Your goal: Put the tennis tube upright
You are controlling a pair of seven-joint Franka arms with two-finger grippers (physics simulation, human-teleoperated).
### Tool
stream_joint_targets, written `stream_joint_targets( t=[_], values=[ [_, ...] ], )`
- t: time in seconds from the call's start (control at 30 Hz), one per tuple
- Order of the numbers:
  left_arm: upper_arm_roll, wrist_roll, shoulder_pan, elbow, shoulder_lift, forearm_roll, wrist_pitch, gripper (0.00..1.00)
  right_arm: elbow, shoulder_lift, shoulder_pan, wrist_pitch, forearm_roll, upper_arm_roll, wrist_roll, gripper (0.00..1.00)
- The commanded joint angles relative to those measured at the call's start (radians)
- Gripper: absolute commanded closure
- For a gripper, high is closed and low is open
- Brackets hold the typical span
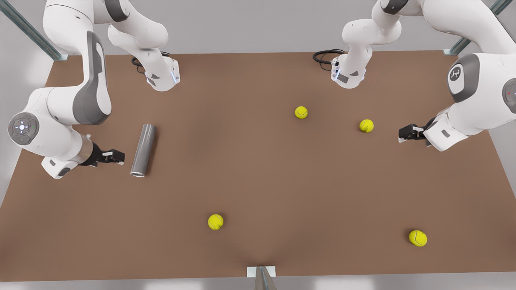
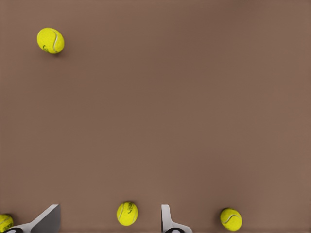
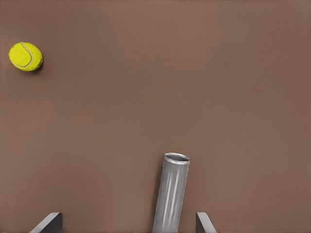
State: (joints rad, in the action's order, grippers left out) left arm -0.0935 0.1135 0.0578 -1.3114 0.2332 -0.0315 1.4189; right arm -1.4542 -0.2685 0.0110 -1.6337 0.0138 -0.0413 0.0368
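While the brown table (image 1: 258,193) carries five scattered tennis balls (image 1: 215,222), the tennis tube (image 1: 143,150) lies flat near the front view's left, silvery rim toward the camera, not yet stood up. Beside it the right gripper (image 1: 115,157) hovers, fingers (image 3: 48,223) spread wide, seemingly lined up to straddle it. Well apart, the left gripper (image 1: 406,133) waits, fingers (image 2: 167,221) likewise parted, holding nothing.

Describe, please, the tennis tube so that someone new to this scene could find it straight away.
Start from the brown table and go to the front view's left side, where the right end effector hovers, fingers open. Just beside it lies the tennis tube on its side. It is the one long dark grey cylinder with a silvery rim, unlike the round yellow balls scattered elsewhere.
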Motion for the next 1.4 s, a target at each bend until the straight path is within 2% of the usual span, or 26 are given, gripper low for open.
stream_joint_targets(
  t=[0.0,0.1,0.17,0.27,0.37,0.43,0.5,0.57,0.7,0.83,1.03,1.37],
  values=[
    [0.000,0.000,0.000,0.000,0.000,-0.001,0.000,0.01,0.000,0.000,0.001,0.000,0.000,0.000,0.000,0.00],
    [-0.005,-0.040,-0.016,0.014,0.009,-0.010,0.009,0.01,-0.015,0.002,-0.003,0.008,0.000,0.000,0.000,0.00],
    [-0.003,-0.227,-0.164,0.080,0.086,-0.041,0.041,0.01,-0.046,-0.029,0.009,0.017,0.000,0.000,-0.002,0.00],
    [-0.003,-0.272,-0.214,0.092,0.164,-0.151,0.179,0.01,-0.150,-0.022,0.024,-0.017,0.023,0.000,-0.002,0.00],
    [-0.005,-0.267,-0.228,0.087,0.250,-0.176,0.296,0.01,-0.454,0.179,0.029,-0.117,0.054,-0.002,-0.002,0.00],
    [-0.005,-0.265,-0.228,0.089,0.276,-0.176,0.308,0.01,-0.626,0.302,0.029,-0.138,0.100,-0.003,-0.029,0.00],
    [-0.005,-0.267,-0.227,0.084,0.276,-0.176,0.308,0.01,-0.850,0.428,0.046,-0.258,0.098,-0.005,-0.034,0.00],
    [-0.003,-0.264,-0.222,0.078,0.285,-0.176,0.308,0.01,-0.864,0.402,0.113,-0.282,0.095,-0.005,-0.046,0.00],
    [-0.003,-0.258,-0.225,0.069,0.298,-0.174,0.301,0.01,-0.873,0.244,0.204,-0.417,0.089,-0.005,-0.003,0.00],
    [-0.003,-0.264,-0.223,0.061,0.301,-0.173,0.301,0.01,-0.966,0.230,0.190,-0.571,0.089,-0.008,0.005,0.00],
    [-0.003,-0.267,-0.222,0.061,0.317,-0.173,0.302,0.01,-1.025,0.134,0.172,-0.844,0.089,-0.042,-0.011,0.00],
    [-0.003,-0.270,-0.216,0.061,0.310,-0.169,0.272,0.01,-1.112,0.112,0.181,-0.953,0.089,-0.045,0.002,0.00]
  ],
)
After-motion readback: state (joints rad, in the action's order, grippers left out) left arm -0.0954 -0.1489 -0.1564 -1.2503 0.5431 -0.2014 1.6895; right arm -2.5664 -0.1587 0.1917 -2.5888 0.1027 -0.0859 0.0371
